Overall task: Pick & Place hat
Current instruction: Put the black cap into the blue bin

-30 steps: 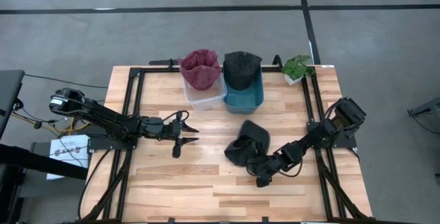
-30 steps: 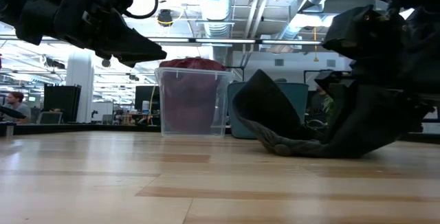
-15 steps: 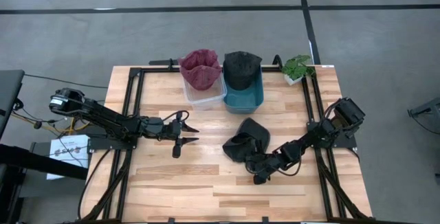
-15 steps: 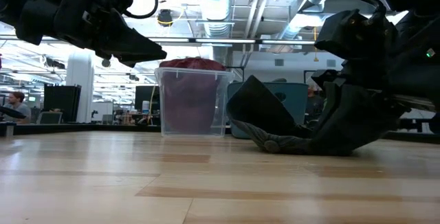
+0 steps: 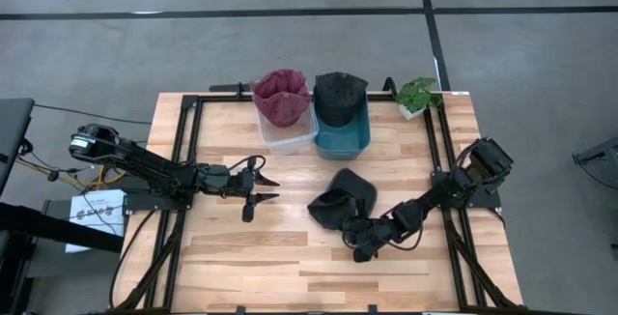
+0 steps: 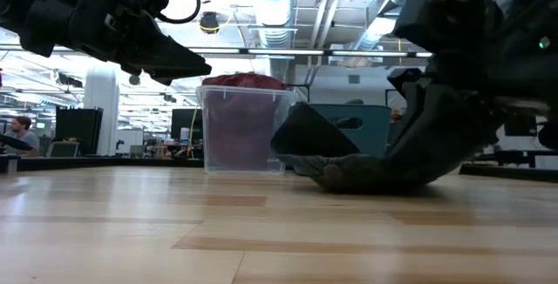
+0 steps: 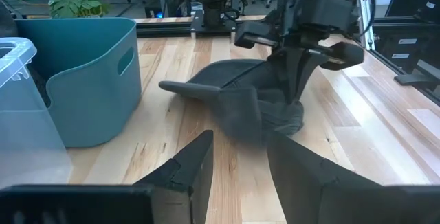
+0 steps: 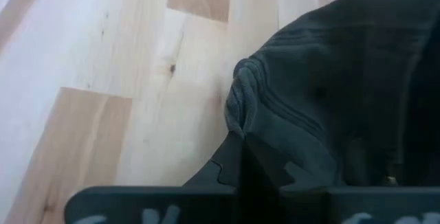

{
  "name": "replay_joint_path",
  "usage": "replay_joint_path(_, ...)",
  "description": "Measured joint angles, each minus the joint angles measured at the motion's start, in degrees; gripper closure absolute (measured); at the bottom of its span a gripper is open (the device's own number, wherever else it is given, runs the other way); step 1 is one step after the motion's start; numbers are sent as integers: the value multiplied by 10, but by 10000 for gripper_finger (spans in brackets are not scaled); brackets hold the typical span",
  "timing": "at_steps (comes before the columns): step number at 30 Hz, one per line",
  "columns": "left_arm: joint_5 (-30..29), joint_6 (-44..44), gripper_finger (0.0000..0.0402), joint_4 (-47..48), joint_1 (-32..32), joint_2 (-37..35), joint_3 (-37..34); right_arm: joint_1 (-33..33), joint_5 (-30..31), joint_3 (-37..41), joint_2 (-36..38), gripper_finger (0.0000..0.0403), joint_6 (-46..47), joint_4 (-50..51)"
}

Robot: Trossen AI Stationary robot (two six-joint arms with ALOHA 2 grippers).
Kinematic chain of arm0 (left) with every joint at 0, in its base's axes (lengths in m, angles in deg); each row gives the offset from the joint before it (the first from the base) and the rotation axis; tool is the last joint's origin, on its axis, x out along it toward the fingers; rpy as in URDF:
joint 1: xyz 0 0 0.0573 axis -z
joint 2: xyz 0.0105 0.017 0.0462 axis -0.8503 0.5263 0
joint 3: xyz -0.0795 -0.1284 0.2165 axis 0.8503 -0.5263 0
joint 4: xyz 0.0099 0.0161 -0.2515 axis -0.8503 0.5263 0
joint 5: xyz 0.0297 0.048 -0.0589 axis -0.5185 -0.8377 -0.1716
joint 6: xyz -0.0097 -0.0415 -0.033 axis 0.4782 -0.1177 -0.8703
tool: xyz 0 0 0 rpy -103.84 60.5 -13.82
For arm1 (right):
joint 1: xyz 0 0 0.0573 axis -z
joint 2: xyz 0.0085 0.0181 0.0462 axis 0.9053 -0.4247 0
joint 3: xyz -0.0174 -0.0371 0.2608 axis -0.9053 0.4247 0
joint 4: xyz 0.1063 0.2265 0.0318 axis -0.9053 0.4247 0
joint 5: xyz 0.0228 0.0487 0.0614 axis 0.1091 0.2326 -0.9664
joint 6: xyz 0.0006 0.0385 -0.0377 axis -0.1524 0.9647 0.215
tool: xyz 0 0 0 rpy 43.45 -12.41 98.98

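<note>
My right gripper [image 5: 359, 247] clamped on dark hat [image 5: 340, 199] on table [image 5: 290, 257]; my left gripper [image 5: 263, 189] hangs mid-table, jaws apart, empty.

We are looking at two dark, near-black arms built of slim jointed links, the left arm [image 5: 145, 168] carrying a rounded grey motor housing at its outer end and black cables trailing off toward the table's edge. The right arm [image 5: 454, 187] is showing a blocky, angular housing at its base joint, and its links are looking matte and chunky. The left gripper [image 7: 237, 176] is showing two flat, tapering black fingers [image 7: 184, 170] with smooth faces.
</note>
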Motion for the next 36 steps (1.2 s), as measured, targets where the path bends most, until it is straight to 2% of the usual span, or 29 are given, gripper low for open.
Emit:
replay_joint_path(8,0,0,266,0,0,0,0,-16,45,-66,0,402,0,122)
replay_joint_path(23,0,0,266,-2,0,0,0,-43,102,-164,4,402,-1,291)
replay_joint_path(36,0,0,266,-2,0,0,0,-62,149,-169,131,402,-15,337)
